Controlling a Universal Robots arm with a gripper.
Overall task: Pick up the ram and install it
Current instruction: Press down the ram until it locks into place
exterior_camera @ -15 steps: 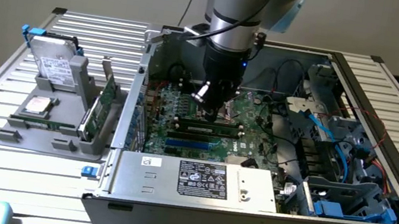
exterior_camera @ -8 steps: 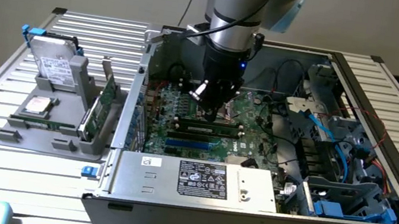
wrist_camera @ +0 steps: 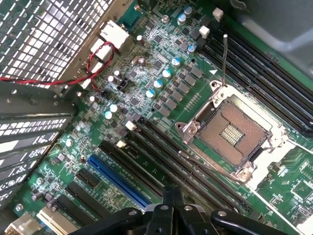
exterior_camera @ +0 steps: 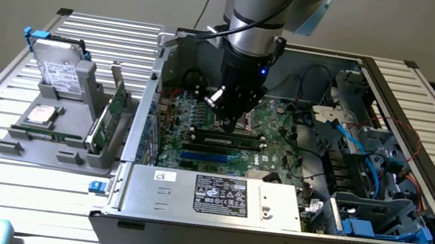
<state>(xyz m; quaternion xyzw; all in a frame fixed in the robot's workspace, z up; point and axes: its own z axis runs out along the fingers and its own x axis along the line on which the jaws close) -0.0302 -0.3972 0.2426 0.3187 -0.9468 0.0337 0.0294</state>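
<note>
The black gripper (exterior_camera: 230,124), fingers together and empty, presses on the long green ram stick (exterior_camera: 227,141) lying in its black motherboard slot (exterior_camera: 197,140); seating well likely needs straight, even downward pressure.

- The arm (exterior_camera: 261,11) comes down nearly upright from above, its silver-and-black wrist pointing straight down.
- The gripper (exterior_camera: 229,122) hangs at its lower end, jaws closed together.
- In the wrist view, the gripper (wrist_camera: 172,196) shows black fingers (wrist_camera: 172,198) pressed together, nothing between them.
</note>
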